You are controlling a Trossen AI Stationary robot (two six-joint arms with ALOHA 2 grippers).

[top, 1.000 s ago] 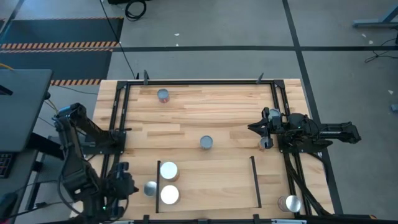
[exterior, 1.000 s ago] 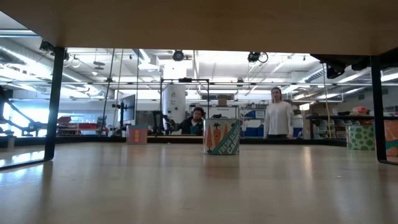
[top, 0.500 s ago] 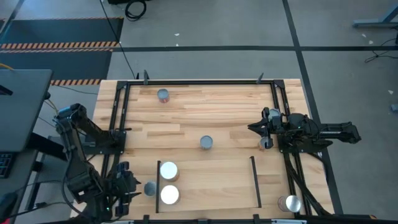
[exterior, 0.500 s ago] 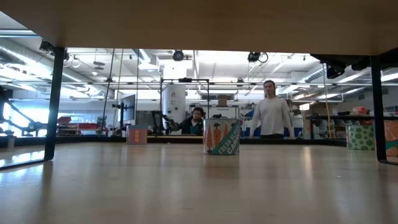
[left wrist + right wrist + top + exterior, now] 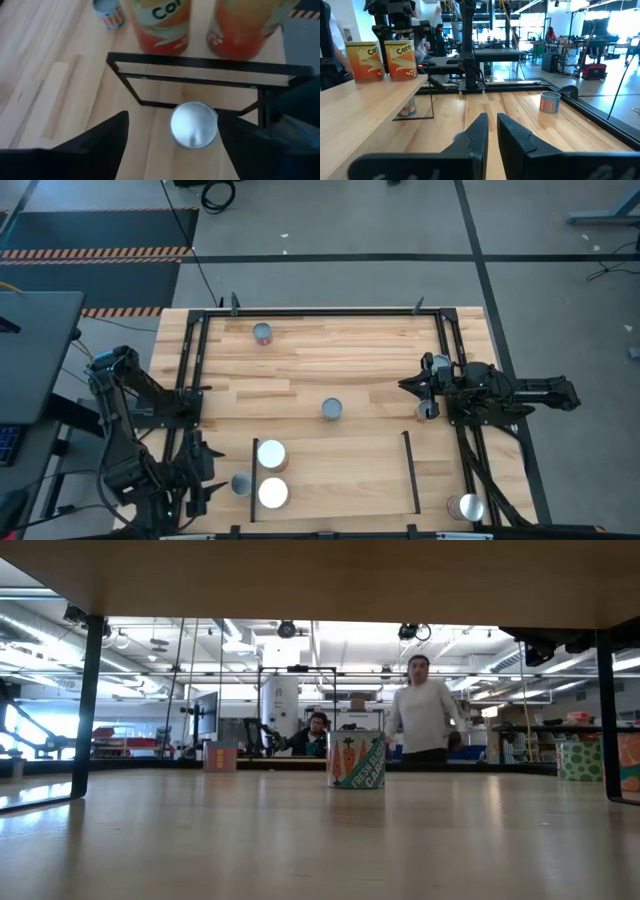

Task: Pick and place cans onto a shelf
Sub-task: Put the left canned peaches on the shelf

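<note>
Your left gripper [image 5: 205,480] sits at the near left corner of the table [image 5: 330,370], fingers spread wide and holding nothing; in the left wrist view the two dark fingers [image 5: 95,145] stand apart on either side of a small silver-topped can [image 5: 194,125], with clear wood showing between them and the can. From above, that silver-topped can [image 5: 241,483] stands upright just outside the shelf's left black rail [image 5: 253,480], just beside the gripper. On the shelf [image 5: 340,475] itself you have two white-topped cans [image 5: 271,455], one behind the other against the left rail; the left wrist view shows their orange sides just past the black frame. Elsewhere, one grey-topped can [image 5: 331,409] stands at mid-table, another far can [image 5: 262,333] sits near the back edge, and a corner can [image 5: 465,506] rests at the near right corner, outside the shelf's right rail. Your right gripper [image 5: 408,386] waits at the right side of the table, its fingers [image 5: 475,132] drawn nearly together on nothing, with a small can [image 5: 427,411] just beside it. In the low view a carrot-label can [image 5: 357,760] stands upright on the wood.
</note>
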